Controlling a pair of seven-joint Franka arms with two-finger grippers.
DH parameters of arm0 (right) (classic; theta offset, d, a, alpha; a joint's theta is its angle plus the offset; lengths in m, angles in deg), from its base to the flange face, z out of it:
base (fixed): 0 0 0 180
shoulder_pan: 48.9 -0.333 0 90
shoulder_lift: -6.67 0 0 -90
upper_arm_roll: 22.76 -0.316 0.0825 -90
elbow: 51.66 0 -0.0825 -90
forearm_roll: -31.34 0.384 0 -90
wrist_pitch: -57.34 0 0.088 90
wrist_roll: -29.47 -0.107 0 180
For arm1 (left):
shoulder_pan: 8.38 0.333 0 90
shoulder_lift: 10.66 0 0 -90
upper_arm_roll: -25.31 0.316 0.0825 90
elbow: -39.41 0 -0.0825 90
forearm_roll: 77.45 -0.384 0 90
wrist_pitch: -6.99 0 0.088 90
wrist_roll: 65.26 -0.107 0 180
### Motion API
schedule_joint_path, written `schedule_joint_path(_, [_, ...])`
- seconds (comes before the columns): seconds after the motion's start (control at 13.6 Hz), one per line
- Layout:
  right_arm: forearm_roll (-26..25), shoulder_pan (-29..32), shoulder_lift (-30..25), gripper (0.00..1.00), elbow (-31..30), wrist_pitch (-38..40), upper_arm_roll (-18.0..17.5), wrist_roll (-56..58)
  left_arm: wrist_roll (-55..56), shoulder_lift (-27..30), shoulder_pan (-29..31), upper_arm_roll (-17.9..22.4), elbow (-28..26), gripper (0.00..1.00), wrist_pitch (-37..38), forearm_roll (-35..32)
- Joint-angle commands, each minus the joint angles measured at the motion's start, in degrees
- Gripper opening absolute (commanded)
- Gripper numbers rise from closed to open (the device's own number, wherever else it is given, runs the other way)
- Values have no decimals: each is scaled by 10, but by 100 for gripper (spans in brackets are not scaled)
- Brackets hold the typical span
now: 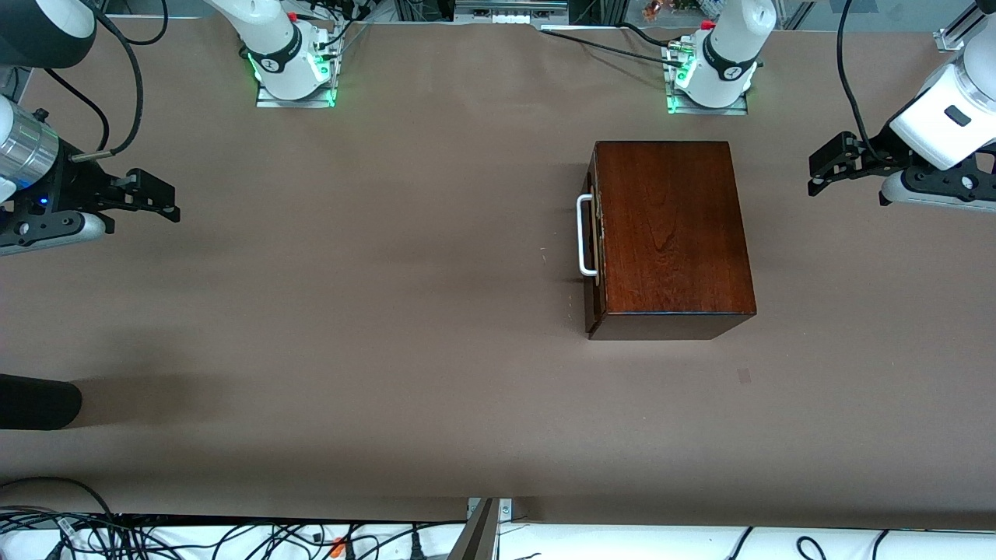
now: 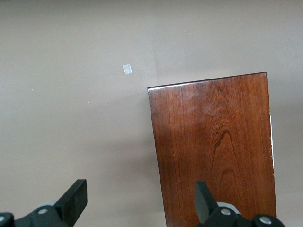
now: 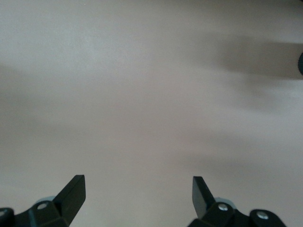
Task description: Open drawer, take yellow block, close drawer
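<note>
Nothing done yet: glossy mahogany box's drawer (image 1: 593, 233) with white bar handle (image 1: 583, 236) is closed, yellow block unseen; left tool (image 1: 817, 173) and right tool (image 1: 159, 198) wait wide open, empty, well apart from it.

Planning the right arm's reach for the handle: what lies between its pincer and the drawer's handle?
Nothing: in the front view only bare brown table stretches from the right pincer to the white handle of the shut drawer.

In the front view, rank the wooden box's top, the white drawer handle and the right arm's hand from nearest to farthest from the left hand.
From the left hand, open:
1. Wooden box top, beside it.
2. Drawer handle, on the box's face toward the right arm's end.
3. Right hand, open, at the table's right-arm end.
</note>
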Motion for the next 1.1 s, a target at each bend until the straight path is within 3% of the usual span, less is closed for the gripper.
schedule_joint_path(0.0, [10,4,1,100,6,3,-1,1,-4,9,2,-5,4,100,2,-10])
schedule_joint_path(1.03, [10,0,0,100,8,1,-2,1,14,9,2,-6,9,100,17,-6])
